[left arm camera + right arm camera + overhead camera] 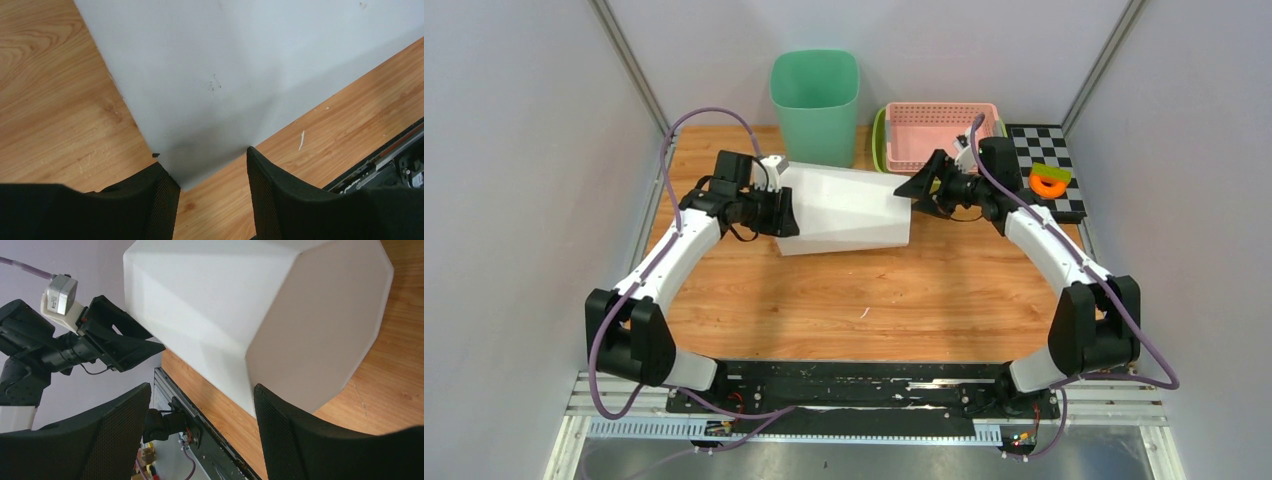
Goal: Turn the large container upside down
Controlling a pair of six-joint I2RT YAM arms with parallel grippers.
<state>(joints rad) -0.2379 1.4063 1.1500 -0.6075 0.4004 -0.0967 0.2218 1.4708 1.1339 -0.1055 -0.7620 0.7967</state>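
On the wooden table (874, 290), the white container (849, 208) lies on its side across the middle, wide end to the left, closed base to the right. Behind it stand a green bin (815, 105) and a pink basket (939, 135). The left gripper (786, 212) sits at the container's wide end, fingers spread, a corner of the wall between them with bare wood showing beside one finger. The right gripper (909, 197) meets the base end, fingers wide apart, clamping nothing. A checkerboard (1044, 150) and an orange ring (1050, 181) lie at far right.
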